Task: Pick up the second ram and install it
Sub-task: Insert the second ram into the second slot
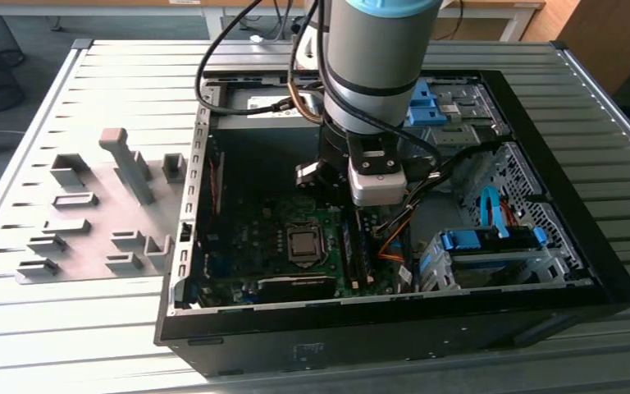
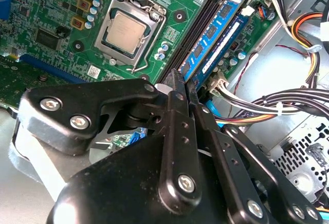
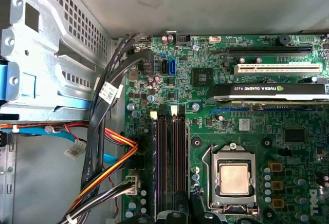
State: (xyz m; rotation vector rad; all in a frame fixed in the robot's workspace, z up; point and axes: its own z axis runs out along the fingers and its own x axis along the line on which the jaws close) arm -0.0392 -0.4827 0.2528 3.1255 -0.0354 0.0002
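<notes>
– Where's the second ram point(image 2: 215, 38)?
– It looks seated already: in the second wrist view two blue sticks stand side by side in the slots, just ahead of the pincer point(image 2: 184, 82).
– And the pincer?
– Closed, nothing between its fingers. Little seems left, perhaps only a press.

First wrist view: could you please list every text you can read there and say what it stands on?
Label on the graphics card: pale lettering, "NVIDIA QUADRO", then a model number too small to quote reliably.
White tag on the black cable: too small to read.
Print on the motherboard: too small to read.
</notes>
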